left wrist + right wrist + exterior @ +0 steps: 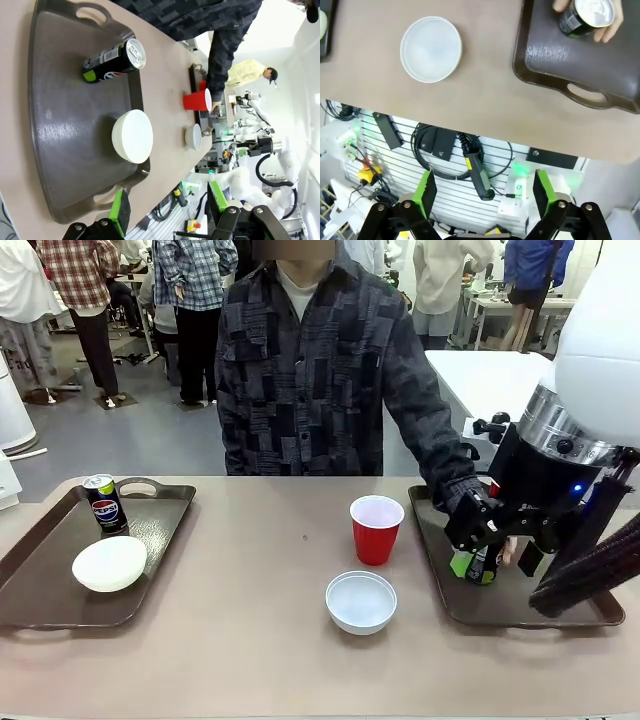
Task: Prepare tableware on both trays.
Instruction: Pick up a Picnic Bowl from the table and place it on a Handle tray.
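Nearest the robot, the right gripper point(484, 182) is held high over the table's near edge. Its green-padded fingers are spread wide, and nothing is held between them. The left gripper point(166, 196) is likewise spread wide and empty, with the left tray lying ahead of it.

A small round white bowl point(361, 601) is set upright and empty on the bare tan table point(250, 640), near the middle between the two trays. Just beyond it, and apart from it, a red plastic cup with a white inside point(377, 528) is stood upright.

On the left, a large dark brown rectangular plastic tray point(160, 535) is laid. A second white bowl point(110, 563) is placed on its near half. A slim dark Pepsi-marked can point(105, 503) is stood at its far end, beside the cut-out handle.

On the right, a matching brown tray point(500, 605) is laid. Over its near left part a second slim dark can point(585, 12) is held upright by the person's hand point(612, 25). Whether it rests on the tray floor cannot be told.

At the far side the person's dark patterned shirt point(320, 370) is seen.
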Available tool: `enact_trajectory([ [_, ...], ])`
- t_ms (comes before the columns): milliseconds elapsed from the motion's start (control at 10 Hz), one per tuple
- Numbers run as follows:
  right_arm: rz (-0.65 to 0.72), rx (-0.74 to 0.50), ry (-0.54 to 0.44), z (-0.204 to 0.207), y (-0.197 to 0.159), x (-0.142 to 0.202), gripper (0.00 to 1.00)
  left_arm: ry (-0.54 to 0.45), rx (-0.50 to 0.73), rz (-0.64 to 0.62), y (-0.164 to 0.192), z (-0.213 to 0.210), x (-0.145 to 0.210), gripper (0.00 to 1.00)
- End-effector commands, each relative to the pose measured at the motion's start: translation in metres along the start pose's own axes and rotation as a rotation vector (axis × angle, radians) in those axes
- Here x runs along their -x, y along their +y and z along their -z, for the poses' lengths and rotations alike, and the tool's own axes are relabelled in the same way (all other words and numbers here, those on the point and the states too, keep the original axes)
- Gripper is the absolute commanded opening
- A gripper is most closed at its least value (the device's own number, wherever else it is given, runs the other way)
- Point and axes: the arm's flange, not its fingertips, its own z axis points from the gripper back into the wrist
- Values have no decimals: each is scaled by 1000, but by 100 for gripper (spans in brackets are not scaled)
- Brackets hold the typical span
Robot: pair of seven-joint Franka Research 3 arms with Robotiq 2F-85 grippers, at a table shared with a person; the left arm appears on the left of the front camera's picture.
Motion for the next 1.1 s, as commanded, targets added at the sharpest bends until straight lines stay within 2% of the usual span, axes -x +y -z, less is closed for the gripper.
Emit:
enact_trajectory([
  [0, 7, -26, 3, 57, -21, 26, 100, -2, 7, -16, -2, -1, 0, 82],
  [300, 33, -17, -7, 66, -15, 15, 100, -2, 7, -16, -2, -1, 0, 82],
  [700, 112, 85, -56, 106, 10, -35, 100, -2, 7, -16, -2, -1, 0, 82],
  [1000, 161, 105, -41, 131, 15, -63, 100, -2, 7, -16, -2, -1, 0, 82],
])
